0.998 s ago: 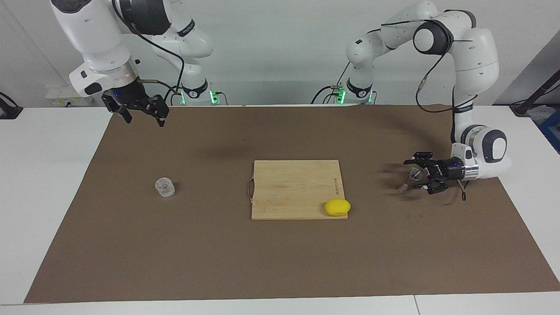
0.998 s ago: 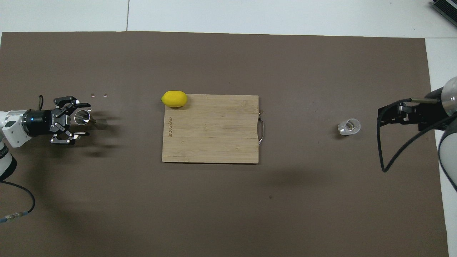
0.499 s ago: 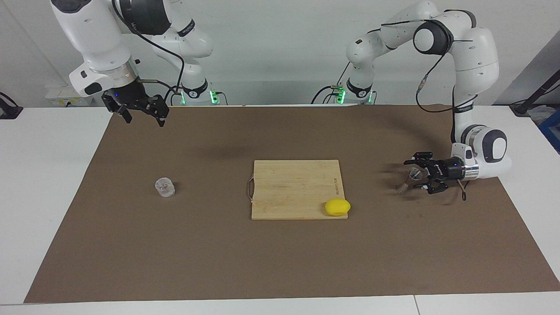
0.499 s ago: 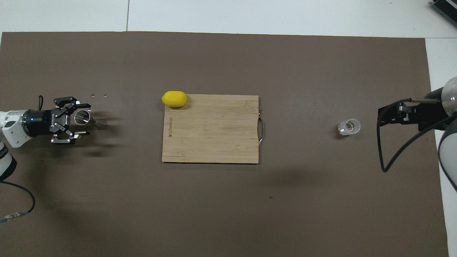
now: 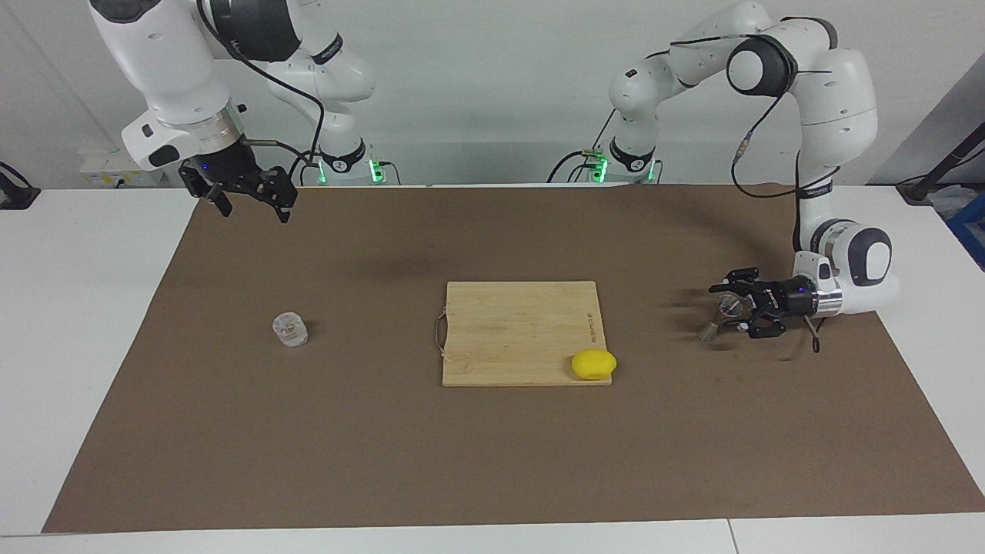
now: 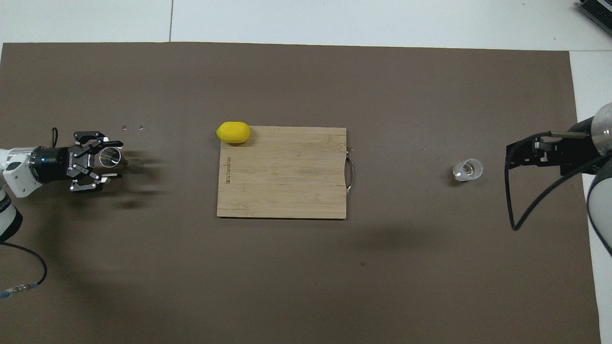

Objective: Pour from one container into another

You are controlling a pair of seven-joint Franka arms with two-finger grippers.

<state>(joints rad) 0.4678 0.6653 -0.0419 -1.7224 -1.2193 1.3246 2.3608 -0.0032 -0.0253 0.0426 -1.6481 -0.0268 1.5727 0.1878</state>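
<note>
The clear glass cup (image 5: pixel 290 329) stands alone on the brown mat toward the right arm's end of the table; it also shows in the overhead view (image 6: pixel 467 169). The silver hourglass jigger (image 5: pixel 719 318) stands on the mat toward the left arm's end, and the overhead view looks into its open top (image 6: pixel 110 156). My left gripper (image 5: pixel 732 308) lies low and level, open, with a finger on each side of the jigger's upper cone (image 6: pixel 113 158). My right gripper (image 5: pixel 252 205) hangs open and empty, high over the mat toward the right arm's end, and waits.
A wooden cutting board (image 5: pixel 523 323) with a metal handle lies mid-table (image 6: pixel 282 181). A yellow lemon (image 5: pixel 593 364) sits on its corner farthest from the robots, toward the left arm's end (image 6: pixel 233 132). Two tiny scraps (image 6: pixel 132 127) lie on the mat near the jigger.
The left gripper's fingers have drawn closer together around the jigger. The jigger, the cup and the right arm have not moved.
</note>
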